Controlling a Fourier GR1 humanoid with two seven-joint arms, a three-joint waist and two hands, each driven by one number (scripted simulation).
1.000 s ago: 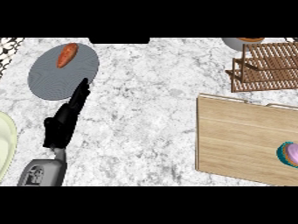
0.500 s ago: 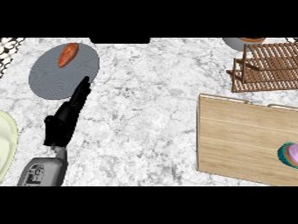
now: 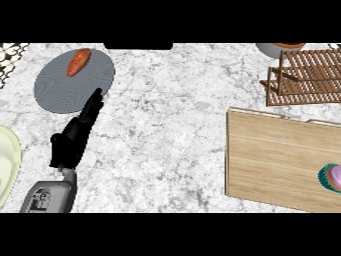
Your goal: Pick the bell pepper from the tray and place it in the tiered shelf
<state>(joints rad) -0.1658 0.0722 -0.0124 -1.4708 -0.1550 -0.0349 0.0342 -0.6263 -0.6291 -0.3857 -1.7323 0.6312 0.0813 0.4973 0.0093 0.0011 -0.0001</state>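
Pepper: none that I can see. What lies on the grey plate (image 3: 62, 90) near the counter's (image 3: 173, 125) far left corner is an orange, tapered veg (image 3: 78, 61), more like a carrot or sweet potato. My left hand (image 3: 81, 131) has straight fingers, holding nothing, tips at the plate's near rim. Right hand isn't visible. I'd go forward over the veg, lower, then curl round its middle, w/o nudging it off. Shelf (image 3: 313, 75) sits at the far right corner, well apart; board (image 3: 284, 160) w/ cupcake (image 3: 339, 178) near right.
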